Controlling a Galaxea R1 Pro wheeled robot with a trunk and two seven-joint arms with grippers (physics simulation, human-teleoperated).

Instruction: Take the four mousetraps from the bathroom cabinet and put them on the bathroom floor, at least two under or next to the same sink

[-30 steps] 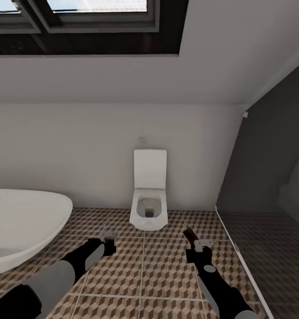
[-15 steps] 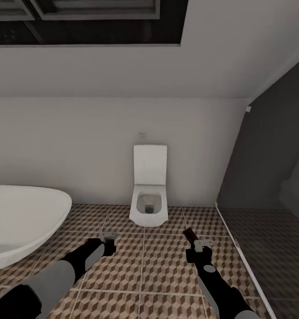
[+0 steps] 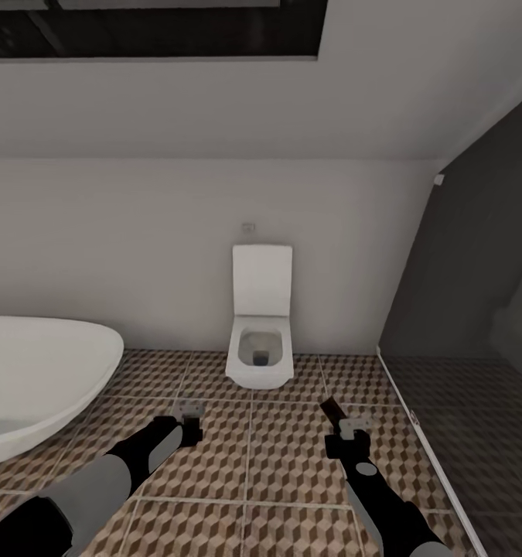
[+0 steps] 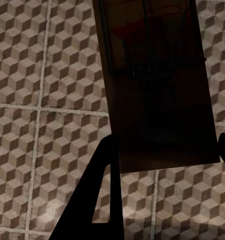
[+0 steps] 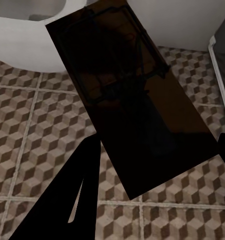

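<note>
Since a second ago my head camera has tilted down a little: the dark window frame has slid nearly out at the top, and the toilet sits slightly higher in the picture. Both arms look unmoved.

From the head view, I take the white square toilet (image 3: 261, 325) as my landmark. It stands against the pale back wall with its lid raised. The bathroom floor (image 3: 291, 472) of cube-patterned tiles spreads in front of it. A white oval bathtub (image 3: 36, 387) lies well off to the toilet's left side as I look, and a dark glass shower screen (image 3: 462, 294) stands to its right. My left gripper (image 3: 188, 411) hangs over the tiles in front of the toilet, toward the bathtub side. My right gripper (image 3: 346, 424) hangs in front of the toilet, toward the shower side, with a dark mousetrap (image 3: 330, 409) poking out toward the toilet.

From the left wrist view, my left gripper's fingers (image 4: 100, 195) are clamped on a second mousetrap (image 4: 157, 90), a dark brown board with wire parts, held above the tiles.

From the right wrist view, my right gripper's fingers (image 5: 75, 200) are clamped on the first mousetrap (image 5: 132, 105). The board reaches toward the toilet's white base (image 5: 22, 35), above the floor.
</note>
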